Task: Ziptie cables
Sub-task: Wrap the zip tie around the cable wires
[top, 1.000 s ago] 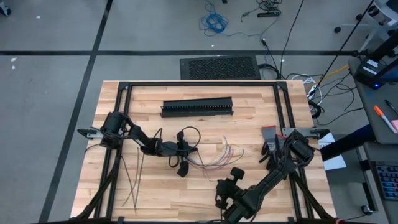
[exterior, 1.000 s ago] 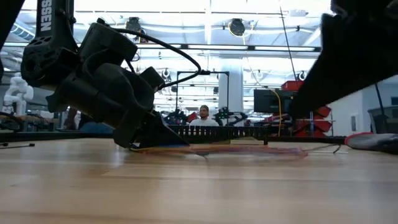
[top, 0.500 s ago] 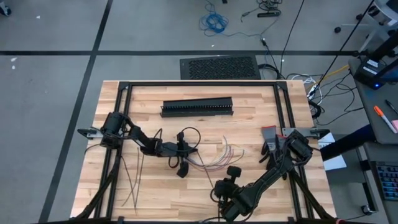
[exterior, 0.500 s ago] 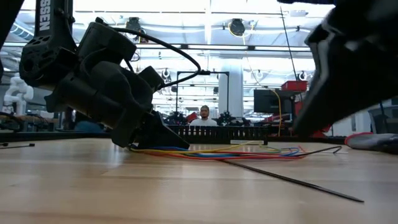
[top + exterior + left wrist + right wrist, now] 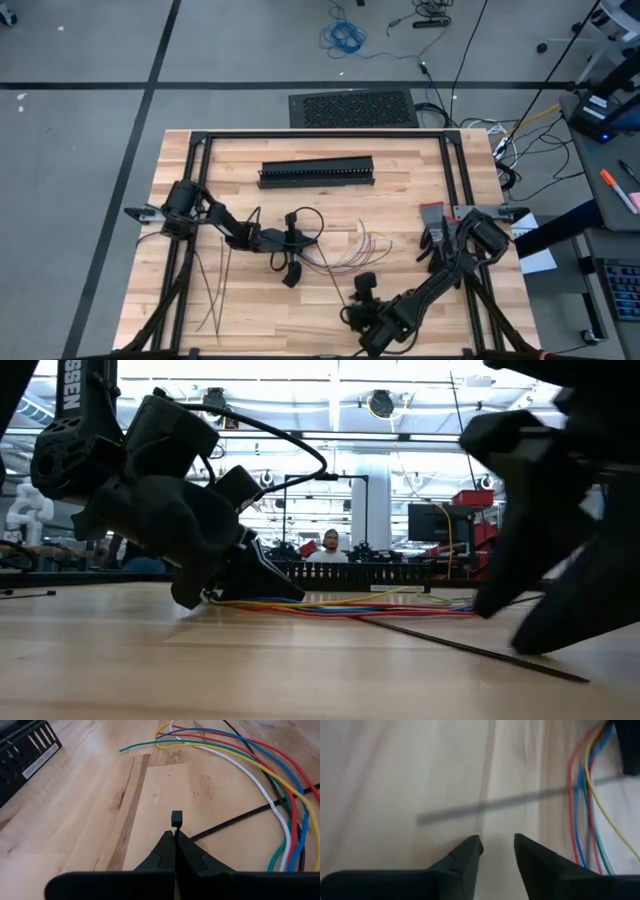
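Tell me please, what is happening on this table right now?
A two-arm robot is working on tying the cables with a ziptie. The left end effector is shut on the head end of the ziptie, which passes under the coloured cables in the middle of the wooden table. The right end effector is open and hovers just above the table near the ziptie's free end. More zipties lie by the left arm.

Grey floor (image 5: 90,150) — bright ceiling lights (image 5: 380,402)
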You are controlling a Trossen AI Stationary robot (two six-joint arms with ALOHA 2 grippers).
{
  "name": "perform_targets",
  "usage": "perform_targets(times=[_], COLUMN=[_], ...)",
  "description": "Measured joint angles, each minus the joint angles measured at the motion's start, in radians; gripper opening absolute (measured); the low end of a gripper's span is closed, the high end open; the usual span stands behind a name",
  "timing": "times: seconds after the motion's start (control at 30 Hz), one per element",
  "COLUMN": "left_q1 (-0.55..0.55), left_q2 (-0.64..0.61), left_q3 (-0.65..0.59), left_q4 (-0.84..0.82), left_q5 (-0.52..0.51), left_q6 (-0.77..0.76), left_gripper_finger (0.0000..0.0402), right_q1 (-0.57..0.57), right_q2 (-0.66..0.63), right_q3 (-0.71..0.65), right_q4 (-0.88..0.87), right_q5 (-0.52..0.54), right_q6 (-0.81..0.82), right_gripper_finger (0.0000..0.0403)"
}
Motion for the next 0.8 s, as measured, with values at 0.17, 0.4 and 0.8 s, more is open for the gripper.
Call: perform_targets(times=[0.17, 0.4, 0.8], left_q1=[0.008, 0.008, 0.009], left_q2=[0.0, 0.0, 0.0], left_q3=[0.0, 0.0, 0.003], left_q4=[0.0, 0.001, -0.002], left_q5=[0.002, 0.002, 0.001], left_q6=[-0.049, -0.052, -0.053], left_gripper_finger=[0.0, 0.0, 0.0], right_q1=[-0.01, -0.038, -0.098], right_q2=[0.005, 0.067, 0.1], right_q3=[-0.018, -0.015, -0.018], right_q4=[0.119, 0.266, 0.416], right_q5=[0.024, 0.051, 0.082], right_q6=[-0.067, -0.18, -0.275], right_gripper_finger=[0.0138, 0.0136, 0.0135])
